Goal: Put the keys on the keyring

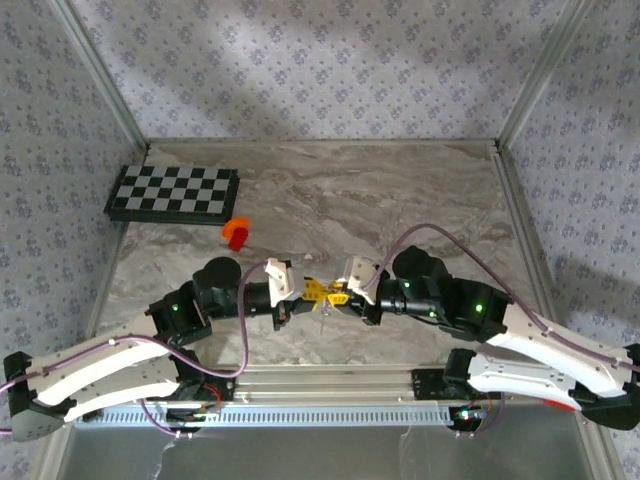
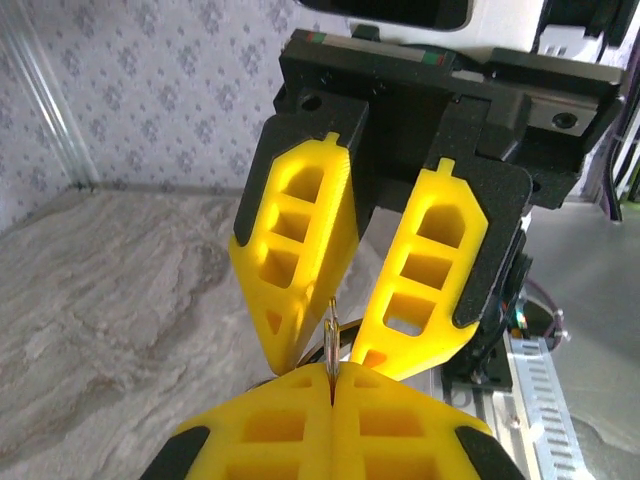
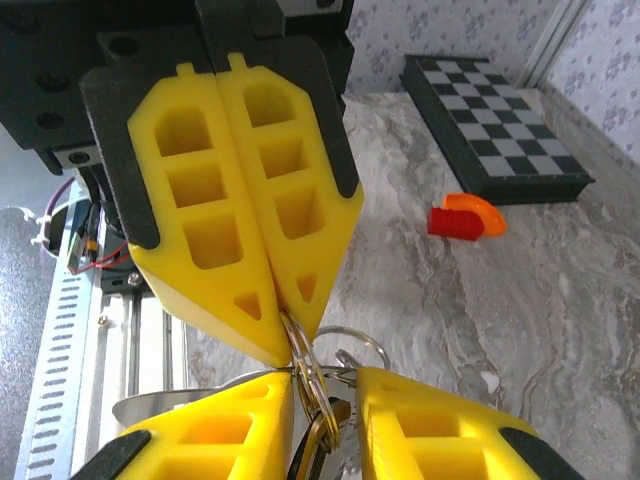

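Note:
Above the marble table (image 1: 400, 200), near its front edge, my two grippers meet tip to tip. My left gripper (image 2: 331, 372) is shut on the keyring (image 2: 331, 335), a thin silvery loop standing edge-on between its yellow fingertips. In the right wrist view the keyring (image 3: 312, 375) hangs from the left gripper's shut tips (image 3: 292, 345) with a second thin loop beside it. A dark-headed key (image 3: 318, 442) dangles below the rings. My right gripper (image 3: 326, 378) is open, one finger on each side of the rings. From above, the left gripper (image 1: 313, 290) and the right gripper (image 1: 340, 296) almost touch.
A black-and-white checkerboard (image 1: 173, 192) lies at the back left of the table. An orange-red block (image 1: 237, 233) sits just in front of it. A metal rail (image 1: 330, 382) runs along the near edge, and patterned walls with metal posts enclose the table.

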`<move>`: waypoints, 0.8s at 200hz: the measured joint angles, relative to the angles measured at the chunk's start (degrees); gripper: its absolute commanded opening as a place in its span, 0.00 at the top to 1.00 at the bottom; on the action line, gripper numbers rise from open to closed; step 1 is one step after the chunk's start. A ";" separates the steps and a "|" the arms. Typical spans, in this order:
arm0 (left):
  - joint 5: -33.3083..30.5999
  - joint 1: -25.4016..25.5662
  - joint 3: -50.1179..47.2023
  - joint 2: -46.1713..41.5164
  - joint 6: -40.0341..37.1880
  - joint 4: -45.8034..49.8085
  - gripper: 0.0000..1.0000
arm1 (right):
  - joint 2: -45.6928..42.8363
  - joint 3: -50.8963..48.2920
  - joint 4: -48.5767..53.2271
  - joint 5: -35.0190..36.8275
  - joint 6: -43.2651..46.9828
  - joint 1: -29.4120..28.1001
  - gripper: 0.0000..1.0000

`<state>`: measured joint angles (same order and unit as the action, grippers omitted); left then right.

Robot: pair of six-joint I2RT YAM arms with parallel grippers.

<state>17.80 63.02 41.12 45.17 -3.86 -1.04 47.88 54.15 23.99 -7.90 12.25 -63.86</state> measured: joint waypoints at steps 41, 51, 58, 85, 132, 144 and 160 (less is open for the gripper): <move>1.95 -0.02 -2.47 -0.15 2.91 -7.45 1.00 | -1.84 0.00 -0.70 -0.59 -0.66 0.04 0.79; 2.21 -0.02 -2.89 -0.13 3.30 -8.70 1.00 | -2.16 0.00 -0.74 -0.90 -0.83 0.04 0.80; 2.38 -0.02 -3.08 -0.13 3.56 -9.44 1.00 | -2.40 -0.04 -0.90 -0.98 -0.85 0.04 0.80; 2.84 0.00 -3.10 -0.13 4.07 -10.84 1.00 | -3.23 -0.48 -1.99 -1.62 -0.92 0.15 0.79; 4.28 0.00 -3.10 -0.07 4.44 -11.19 1.00 | -4.55 -2.27 -4.42 -2.43 -1.95 0.61 0.64; 4.55 0.00 -3.10 -0.07 4.46 -11.19 1.00 | -4.76 -2.58 -4.83 -2.45 -1.95 0.70 0.65; 4.72 -0.02 -3.10 -0.07 4.46 -11.21 1.00 | -4.76 -2.60 -4.98 -2.49 -1.92 0.72 0.71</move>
<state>22.52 63.00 38.02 45.10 0.60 -12.25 43.11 51.55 19.00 -10.39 10.33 -63.13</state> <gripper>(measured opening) 0.052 0.338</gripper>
